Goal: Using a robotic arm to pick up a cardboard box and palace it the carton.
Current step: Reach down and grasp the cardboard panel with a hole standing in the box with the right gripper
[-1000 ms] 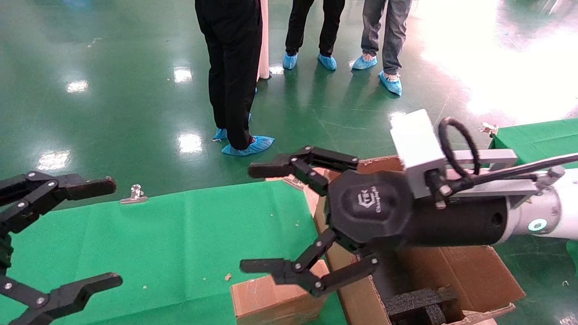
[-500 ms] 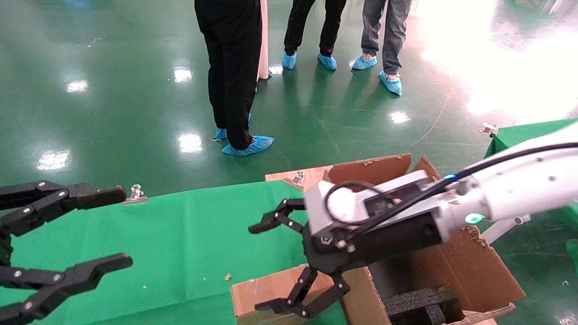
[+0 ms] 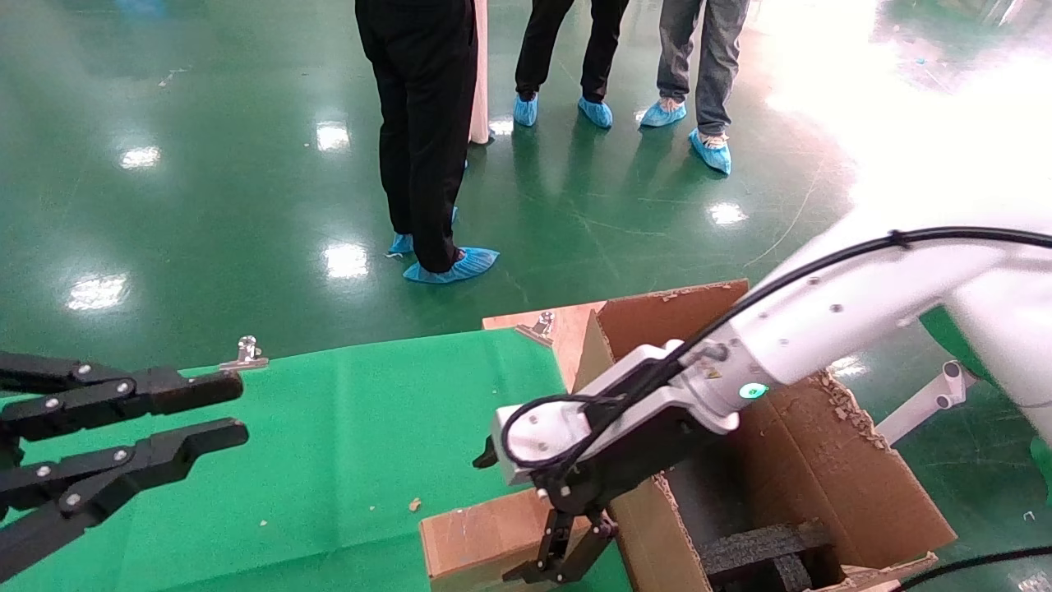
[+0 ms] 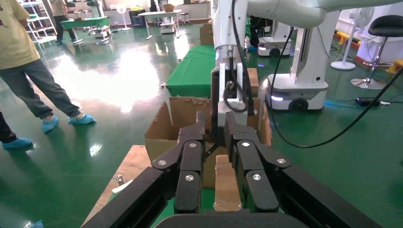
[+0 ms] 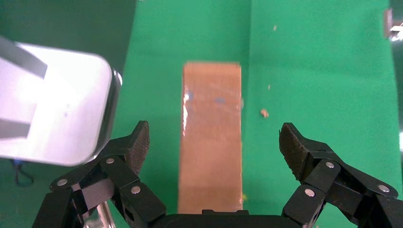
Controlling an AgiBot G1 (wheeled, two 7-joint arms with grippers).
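The small brown cardboard box (image 3: 472, 538) lies on the green cloth at the near edge, right beside the carton's (image 3: 830, 469) left wall. My right gripper (image 3: 549, 574), on the white arm, points down over the box's right end. It is open wide, and in the right wrist view the box (image 5: 211, 137) lies between its fingers (image 5: 138, 142) without touching them. My left gripper (image 3: 237, 408) hovers at the left over the cloth with a narrow gap and nothing in it. The left wrist view shows that gripper (image 4: 215, 124), the box (image 4: 227, 187) and the carton (image 4: 164, 128) beyond.
The green cloth table (image 3: 345, 427) has a metal clip (image 3: 244, 353) at its far edge. Black foam blocks (image 3: 764, 551) sit inside the carton. Three people (image 3: 423, 131) stand on the glossy green floor beyond. Another green table (image 4: 195, 71) stands behind the carton.
My right arm has swung down and turned its gripper from level to pointing down over the small box. My left gripper's jaws have narrowed from wide open to a small gap.
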